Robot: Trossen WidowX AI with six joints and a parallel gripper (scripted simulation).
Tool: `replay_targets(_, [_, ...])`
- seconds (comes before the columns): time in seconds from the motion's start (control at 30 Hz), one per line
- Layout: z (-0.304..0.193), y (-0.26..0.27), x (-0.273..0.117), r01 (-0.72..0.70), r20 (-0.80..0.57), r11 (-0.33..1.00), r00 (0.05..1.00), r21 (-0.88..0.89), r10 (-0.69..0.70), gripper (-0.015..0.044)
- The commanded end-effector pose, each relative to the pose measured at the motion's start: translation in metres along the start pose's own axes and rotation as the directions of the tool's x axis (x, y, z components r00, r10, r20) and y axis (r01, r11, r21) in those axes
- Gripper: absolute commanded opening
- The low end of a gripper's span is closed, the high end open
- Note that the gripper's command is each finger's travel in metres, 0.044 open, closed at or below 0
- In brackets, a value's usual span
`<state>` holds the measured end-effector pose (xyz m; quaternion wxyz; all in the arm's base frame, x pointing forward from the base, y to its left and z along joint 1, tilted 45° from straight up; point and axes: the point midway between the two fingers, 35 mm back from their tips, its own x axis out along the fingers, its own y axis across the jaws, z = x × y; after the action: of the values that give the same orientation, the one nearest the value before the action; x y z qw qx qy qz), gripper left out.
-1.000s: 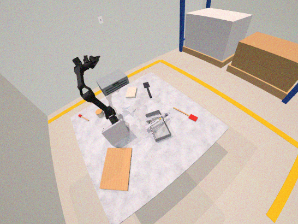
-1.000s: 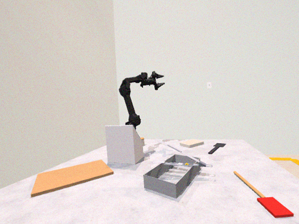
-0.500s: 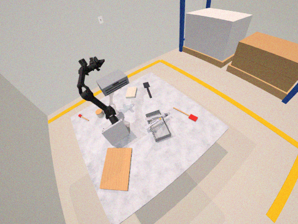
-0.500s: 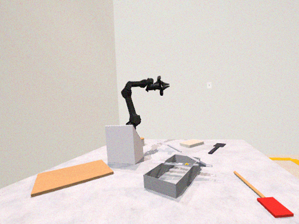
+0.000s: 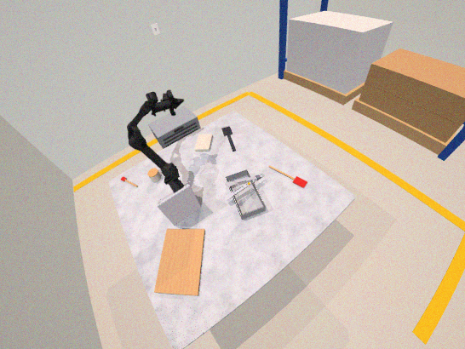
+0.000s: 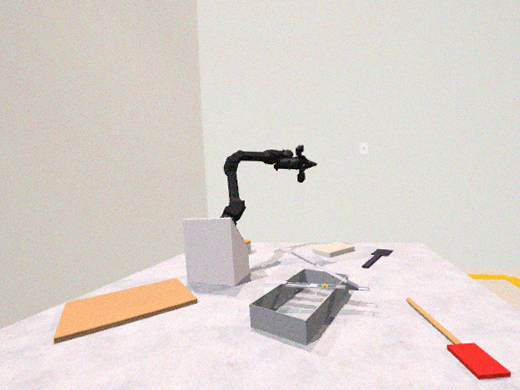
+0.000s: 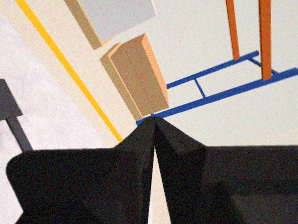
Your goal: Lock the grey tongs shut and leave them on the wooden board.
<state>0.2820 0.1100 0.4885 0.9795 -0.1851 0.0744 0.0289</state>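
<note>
Top and exterior views show us the grey tongs (image 5: 244,185) (image 6: 325,285) lying open across the roasting tin (image 5: 254,214) (image 6: 277,325), their ends reaching past its walls. Our hand (image 5: 183,101) (image 6: 315,164) (image 7: 153,122) is closed narrow, its tips meeting with nothing between them, raised above the tabletop (image 5: 255,272) (image 6: 206,358) (image 7: 30,45) and well apart from the tin. We see the wooden board (image 5: 180,261) (image 6: 125,307) lying flat, apart from the tin, with no tongs on it. To the tin's other side we have the red-bladed spatula (image 5: 300,181) (image 6: 478,360); beyond the tin, as the exterior view looks, lie a black-headed tool (image 5: 226,131) (image 6: 382,252) (image 7: 10,97) and a cream block (image 5: 203,142) (image 6: 333,250)
</note>
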Motion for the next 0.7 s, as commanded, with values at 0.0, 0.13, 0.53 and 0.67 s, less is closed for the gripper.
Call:
replay_targets(0.0, [-0.024,0.013,0.039,-0.024,-0.102,0.997,0.995,-0.074,0.016,-0.0150])
replay_targets(0.13, [-0.058,0.013,0.077,-0.035,-0.227,0.991,0.974,-0.131,0.004,-0.0150])
replay_targets(0.53, [-0.173,0.018,0.175,-0.203,-0.533,0.967,0.841,-0.153,0.092,-0.0150])
replay_targets(0.67, [-0.214,0.016,0.195,-0.234,-0.617,0.967,0.777,-0.103,0.122,-0.0150])
